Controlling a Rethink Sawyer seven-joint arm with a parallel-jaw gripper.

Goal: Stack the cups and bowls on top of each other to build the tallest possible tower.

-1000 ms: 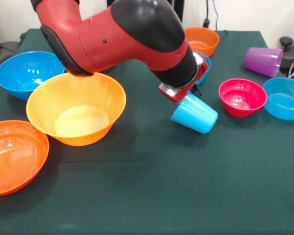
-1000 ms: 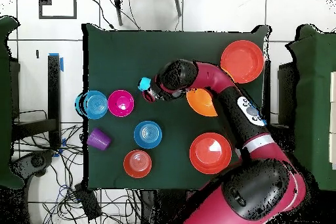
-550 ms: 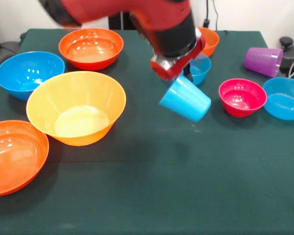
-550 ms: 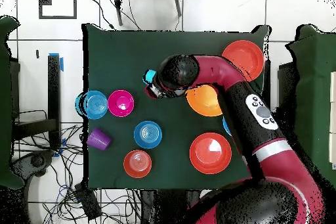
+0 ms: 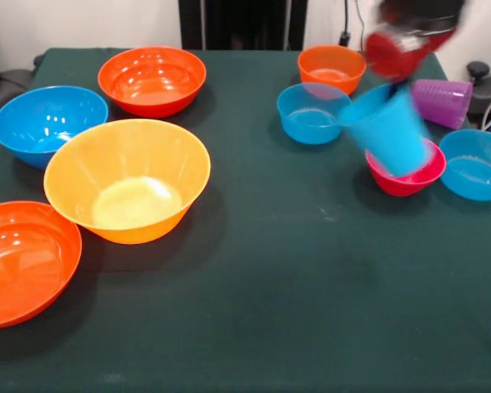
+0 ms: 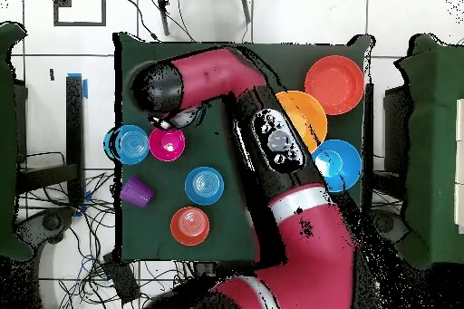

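A: Where is the gripper now?

B: High at the table's right side in the front view, pinching the rim of the light blue cup. The cup hangs tilted, mouth up toward the claw, its base in the air on the near side of the magenta-pink bowl. A second ago it was low near the table's middle, nearer the pink bowl than the yellow-orange bowl, so the arm has lifted the cup and swung it across.

A: So the cup is off the table?

B: Yes, it is carried in the air; motion blur smears the claw. The base does not touch the pink bowl.

A: What does that mean for the tower?

B: Nothing is stacked yet. Everything else sits apart: the purple cup on its side behind, small blue bowls to either side, the small orange bowl farther back, the large blue bowl and both red-orange bowls well away at left. My guess is the cup is headed past the pink bowl, to the right.
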